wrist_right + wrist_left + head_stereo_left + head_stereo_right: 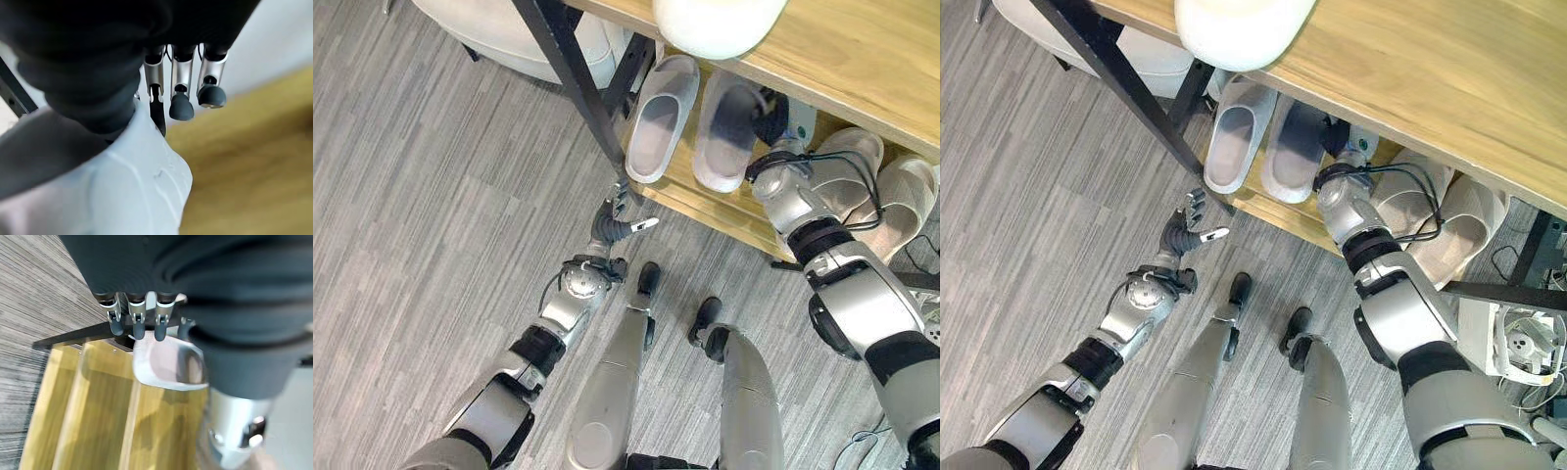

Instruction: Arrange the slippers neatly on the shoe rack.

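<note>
A grey striped floor (pixel 431 225) is seen beneath a wooden shoe rack (pixel 724 211) with black legs, at 1 o'clock. Two pale grey slippers (pixel 658 117) are set side by side on its lower shelf, and two beige slippers (pixel 891 191) are seen at 3 o'clock. The right hand (pixel 759 108) is gripping the right grey slipper (pixel 720 147), its fingers (pixel 182 93) closed. The left hand (pixel 612 223) is held released above the floor, just before the rack's leg.

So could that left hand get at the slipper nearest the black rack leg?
Probably yes: the left hand hovers open over the floor beside the black rack leg, and the grey slipper lies uncovered just past it on the wooden shelf.
</note>
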### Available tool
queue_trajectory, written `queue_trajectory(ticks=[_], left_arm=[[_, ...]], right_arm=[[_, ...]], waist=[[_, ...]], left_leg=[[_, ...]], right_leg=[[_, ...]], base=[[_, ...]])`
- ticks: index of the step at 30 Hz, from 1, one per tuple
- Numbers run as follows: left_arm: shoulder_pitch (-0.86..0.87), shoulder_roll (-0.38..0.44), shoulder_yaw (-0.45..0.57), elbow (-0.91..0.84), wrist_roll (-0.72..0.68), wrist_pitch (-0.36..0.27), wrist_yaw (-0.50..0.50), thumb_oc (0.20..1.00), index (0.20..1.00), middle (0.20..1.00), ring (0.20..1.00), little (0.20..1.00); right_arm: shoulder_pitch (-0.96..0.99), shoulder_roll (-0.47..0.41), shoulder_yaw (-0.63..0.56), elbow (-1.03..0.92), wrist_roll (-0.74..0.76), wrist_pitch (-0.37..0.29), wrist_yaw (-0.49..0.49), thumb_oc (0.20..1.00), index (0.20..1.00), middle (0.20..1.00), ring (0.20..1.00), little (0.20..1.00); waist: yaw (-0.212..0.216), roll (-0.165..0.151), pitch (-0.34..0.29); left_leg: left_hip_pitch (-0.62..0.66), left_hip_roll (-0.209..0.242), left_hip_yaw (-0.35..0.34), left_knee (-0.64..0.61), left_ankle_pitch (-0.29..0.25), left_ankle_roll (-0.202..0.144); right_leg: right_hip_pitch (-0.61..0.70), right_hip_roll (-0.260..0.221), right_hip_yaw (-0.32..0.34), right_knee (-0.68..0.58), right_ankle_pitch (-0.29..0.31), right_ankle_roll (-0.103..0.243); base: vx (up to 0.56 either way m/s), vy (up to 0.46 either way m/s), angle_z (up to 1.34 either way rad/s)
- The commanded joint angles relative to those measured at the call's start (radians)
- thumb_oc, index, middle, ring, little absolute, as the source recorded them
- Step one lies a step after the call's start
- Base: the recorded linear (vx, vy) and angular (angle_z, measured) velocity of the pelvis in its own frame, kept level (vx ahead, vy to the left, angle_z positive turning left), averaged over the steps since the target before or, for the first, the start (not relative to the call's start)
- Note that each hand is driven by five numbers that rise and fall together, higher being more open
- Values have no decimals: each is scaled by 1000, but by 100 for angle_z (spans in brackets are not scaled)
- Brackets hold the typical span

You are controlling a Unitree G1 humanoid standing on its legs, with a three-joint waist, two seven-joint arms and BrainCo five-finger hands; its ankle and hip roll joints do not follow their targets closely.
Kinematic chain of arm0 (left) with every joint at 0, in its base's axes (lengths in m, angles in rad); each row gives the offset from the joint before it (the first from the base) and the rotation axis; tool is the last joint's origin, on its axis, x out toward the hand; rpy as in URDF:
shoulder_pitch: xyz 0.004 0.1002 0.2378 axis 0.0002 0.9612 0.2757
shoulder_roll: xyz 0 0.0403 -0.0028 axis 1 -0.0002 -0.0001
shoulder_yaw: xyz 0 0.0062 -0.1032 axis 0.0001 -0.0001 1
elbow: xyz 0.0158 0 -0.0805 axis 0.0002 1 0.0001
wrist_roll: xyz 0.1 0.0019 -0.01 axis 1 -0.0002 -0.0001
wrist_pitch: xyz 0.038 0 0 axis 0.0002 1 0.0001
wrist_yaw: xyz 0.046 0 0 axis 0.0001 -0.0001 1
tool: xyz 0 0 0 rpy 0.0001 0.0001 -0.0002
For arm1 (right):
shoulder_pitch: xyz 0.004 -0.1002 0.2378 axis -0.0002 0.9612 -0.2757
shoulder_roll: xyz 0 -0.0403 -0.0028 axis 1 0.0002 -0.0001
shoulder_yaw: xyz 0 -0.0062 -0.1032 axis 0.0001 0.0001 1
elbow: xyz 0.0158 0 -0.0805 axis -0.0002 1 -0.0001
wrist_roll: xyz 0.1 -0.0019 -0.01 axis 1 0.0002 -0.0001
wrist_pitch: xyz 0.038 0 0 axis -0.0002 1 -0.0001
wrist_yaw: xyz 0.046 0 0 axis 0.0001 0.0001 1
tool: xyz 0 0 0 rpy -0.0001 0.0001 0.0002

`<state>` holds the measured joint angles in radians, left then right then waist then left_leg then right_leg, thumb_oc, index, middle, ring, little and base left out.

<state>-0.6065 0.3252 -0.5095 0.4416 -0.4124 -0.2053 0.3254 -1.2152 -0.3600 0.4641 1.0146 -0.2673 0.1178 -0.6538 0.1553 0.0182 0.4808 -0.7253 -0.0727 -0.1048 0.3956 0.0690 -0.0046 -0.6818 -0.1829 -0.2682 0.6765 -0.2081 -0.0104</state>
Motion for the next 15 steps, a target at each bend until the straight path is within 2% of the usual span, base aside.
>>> queue_trajectory(ticks=[1, 6, 7, 8, 9, 15], left_arm=[[4, -15, 6, -67, 9, -49, 18, 1000, 1000, 1000, 1000, 1000], [6, -6, 6, -81, 4, -55, 23, 1000, 1000, 1000, 1000, 1000], [4, -7, 3, -80, 2, -55, 23, 1000, 1000, 1000, 1000, 1000], [0, -5, 0, -81, 0, -55, 20, 1000, 1000, 1000, 1000, 1000], [2, -4, -1, -80, -1, -54, 19, 1000, 1000, 1000, 1000, 1000], [22, 0, 0, -77, -7, -42, 8, 1000, 1000, 1000, 1000, 1000]], right_arm=[[-61, -48, 46, -24, 8, -11, -46, 200, 200, 200, 200, 200], [-83, -45, 62, 27, -4, 4, -43, 200, 200, 200, 200, 200], [-97, -43, 67, 46, -2, 6, -48, 228, 228, 228, 228, 228], [-120, -42, 85, 86, 5, 10, -44, 1000, 1000, 1000, 1000, 1000], [-128, -41, 91, 102, 14, 9, -40, 1000, 1000, 1000, 1000, 1000], [-125, -26, 88, 100, 61, 3, -24, 1000, 1000, 1000, 1000, 1000]], waist=[[23, 6, -29], [21, 12, -26], [23, 13, -26], [26, 15, -28], [26, 11, -32], [21, -1, -38]], left_leg=[[3, 15, -29, 87, -172, -2], [-9, 5, -27, 93, -174, 0], [-12, 4, -28, 96, -174, 1], [-15, 2, -29, 99, -175, 2], [-4, 0, -29, 111, -210, 1], [-1, -4, -22, 184, -253, 11]], right_leg=[[64, -28, 58, -89, 1, 121], [53, -30, 59, -83, -1, 120], [51, -31, 59, -82, -1, 121], [46, -32, 60, -77, -2, 120], [56, -32, 68, -66, -30, 127], [73, -36, 86, -21, -59, 115]], base=[[0, 0, 0], [-2, 6, 0], [-17, 22, 4], [72, 2, 7], [78, 2, 11], [17, 4, 4]])
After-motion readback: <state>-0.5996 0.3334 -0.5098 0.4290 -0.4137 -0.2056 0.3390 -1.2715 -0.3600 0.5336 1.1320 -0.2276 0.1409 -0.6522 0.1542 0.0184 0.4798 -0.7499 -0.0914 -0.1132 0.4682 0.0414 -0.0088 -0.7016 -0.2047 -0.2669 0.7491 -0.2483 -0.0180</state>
